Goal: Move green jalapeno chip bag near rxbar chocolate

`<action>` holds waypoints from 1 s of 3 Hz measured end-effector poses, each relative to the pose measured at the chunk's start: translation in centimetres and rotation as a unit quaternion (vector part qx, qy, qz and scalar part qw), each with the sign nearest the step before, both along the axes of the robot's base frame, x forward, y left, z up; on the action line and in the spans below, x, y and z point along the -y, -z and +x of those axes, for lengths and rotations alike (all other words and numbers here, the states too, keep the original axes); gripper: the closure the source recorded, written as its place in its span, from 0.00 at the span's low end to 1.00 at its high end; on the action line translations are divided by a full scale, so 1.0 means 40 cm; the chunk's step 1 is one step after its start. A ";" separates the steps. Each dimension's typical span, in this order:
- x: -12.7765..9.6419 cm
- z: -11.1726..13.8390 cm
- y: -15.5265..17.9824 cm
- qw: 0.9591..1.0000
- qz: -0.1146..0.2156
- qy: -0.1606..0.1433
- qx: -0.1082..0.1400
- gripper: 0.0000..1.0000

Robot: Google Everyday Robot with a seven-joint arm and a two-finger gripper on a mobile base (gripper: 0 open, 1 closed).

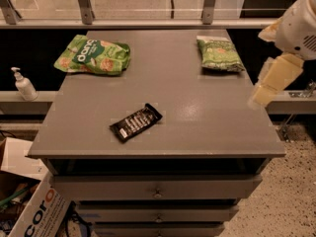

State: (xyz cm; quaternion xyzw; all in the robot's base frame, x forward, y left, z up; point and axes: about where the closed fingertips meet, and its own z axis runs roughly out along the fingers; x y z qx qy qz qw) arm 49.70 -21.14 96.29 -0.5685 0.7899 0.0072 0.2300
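While the green jalapeno chip bag (219,54) is lying near the table's (197,112) one o'clock corner, the rxbar chocolate (136,122) is sitting well apart at seven o'clock. The gripper (266,89) is hanging beside the table's three o'clock edge, touching neither; it is open.

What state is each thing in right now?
jalapeno bag: lying flat at the far right of the table, untouched.
rxbar: lying flat and angled, front middle, far from the jalapeno bag.
light green bag: lying flat, far left.
gripper: in the air off the table's right edge, touching nothing.
drawers: shut.
pump bottle: upright, left of the table.
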 end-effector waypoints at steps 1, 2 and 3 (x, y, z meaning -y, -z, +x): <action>-0.004 0.109 0.020 0.999 0.027 0.018 0.020 0.00; -0.004 0.108 0.019 0.999 0.027 0.018 0.020 0.00; 0.005 0.113 0.032 0.998 0.040 0.030 0.033 0.00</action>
